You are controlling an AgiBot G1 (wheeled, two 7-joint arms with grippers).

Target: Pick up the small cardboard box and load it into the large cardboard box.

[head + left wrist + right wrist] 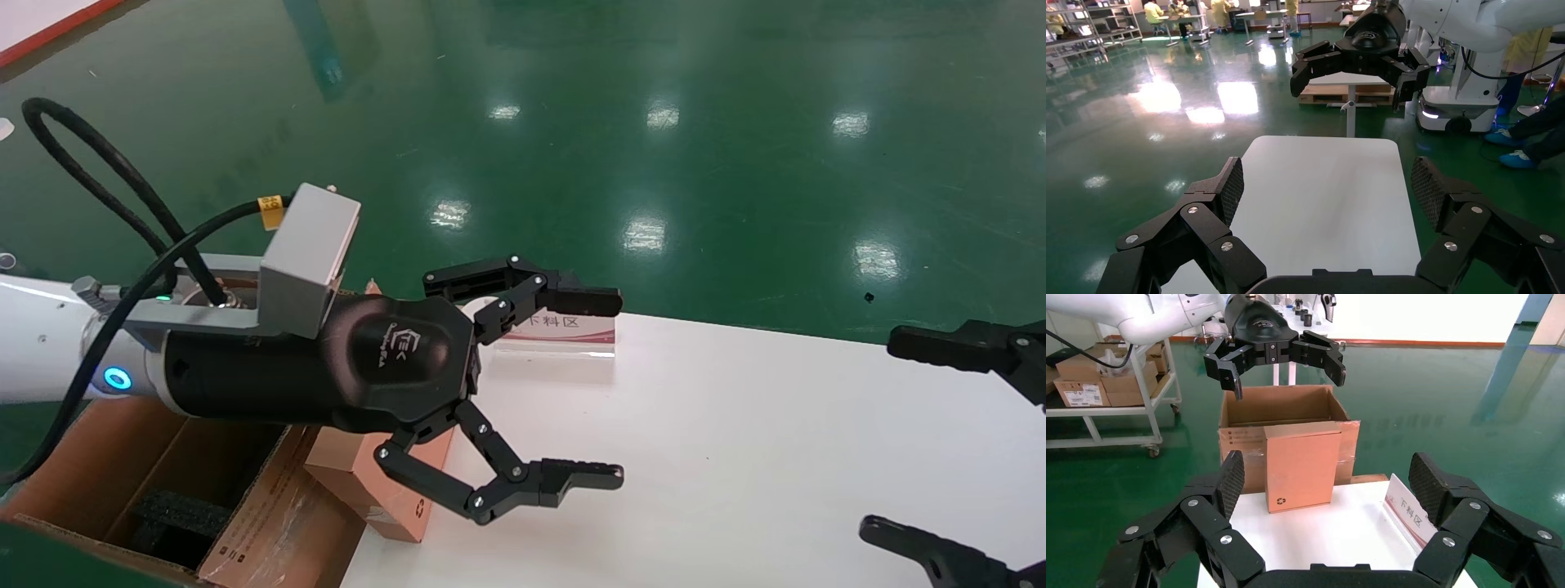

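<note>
The small cardboard box, a flat pinkish-brown slab with a recycling mark, stands on edge at the left end of the white table. It rests against the taped flap of the large cardboard box. The right wrist view faces the small cardboard box, with the large cardboard box open behind it. My left gripper hangs open above the small box, holding nothing. At the table's right end my right gripper is open too. My left gripper also shows in the right wrist view, above the carton.
A white sign with red trim stands at the table's far edge, behind the left gripper. Black foam lies inside the carton. Green floor surrounds the table. In the right wrist view a shelf cart with boxes stands farther off.
</note>
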